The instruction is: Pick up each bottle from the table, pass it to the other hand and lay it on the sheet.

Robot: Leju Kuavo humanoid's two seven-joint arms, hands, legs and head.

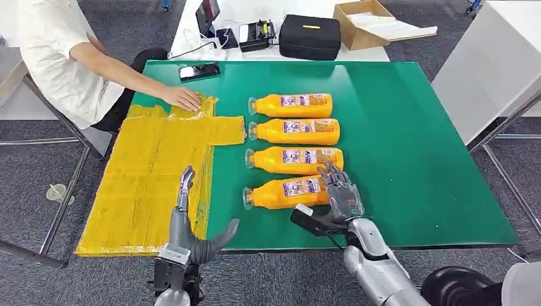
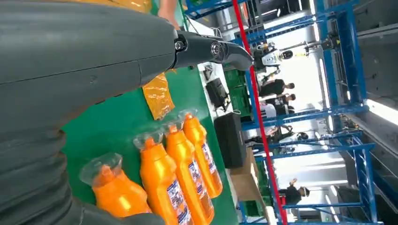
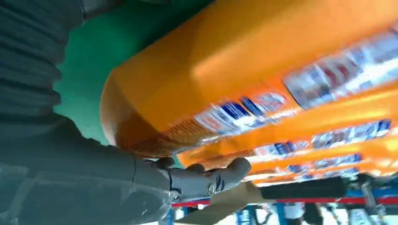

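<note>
right hand (image 1: 341,194) fingers spread over base of nearest bottle (image 1: 287,192), not gripping; left hand (image 1: 191,229) wide, empty, over yellow sheet (image 1: 150,172).

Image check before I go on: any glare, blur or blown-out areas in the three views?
Head view: sharp and evenly lit, soft glare on the green table. Left wrist view: bottles clear, bright background washed out. Right wrist view: the nearest bottle is so close its label is blurred; the right hand sits dark beside it.
</note>
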